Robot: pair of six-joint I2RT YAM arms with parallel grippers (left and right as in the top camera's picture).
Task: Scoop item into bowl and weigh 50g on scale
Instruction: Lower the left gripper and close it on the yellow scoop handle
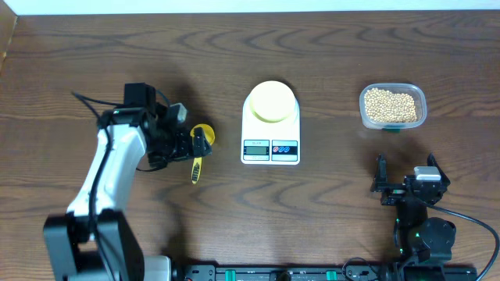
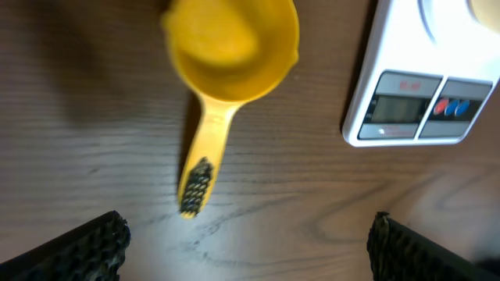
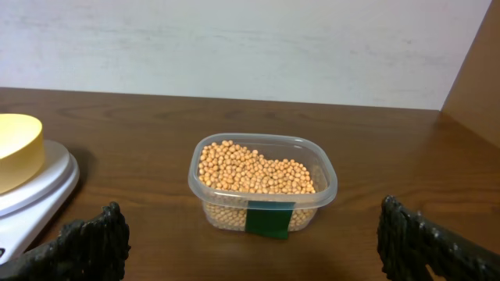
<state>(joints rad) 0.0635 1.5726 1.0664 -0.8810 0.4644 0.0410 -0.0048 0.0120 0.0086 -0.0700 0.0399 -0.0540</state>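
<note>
Yellow scoop (image 2: 230, 48) on wooden table (image 2: 94, 148), scale (image 2: 394, 86) to its right

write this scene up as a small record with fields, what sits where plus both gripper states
centre: white flat digital kitchen scale on the dark wooden table
on scale: small round pale-yellow bowl, no beans visible inside
right side: clear rectangular plastic tub holding a heap of tiny beige-tan beans
left side: bright yellow handled plastic scoop, empty, lying on the table
left gripper: open, over the scoop, holding nothing
right gripper: open, short of the tub, holding nothing
</note>
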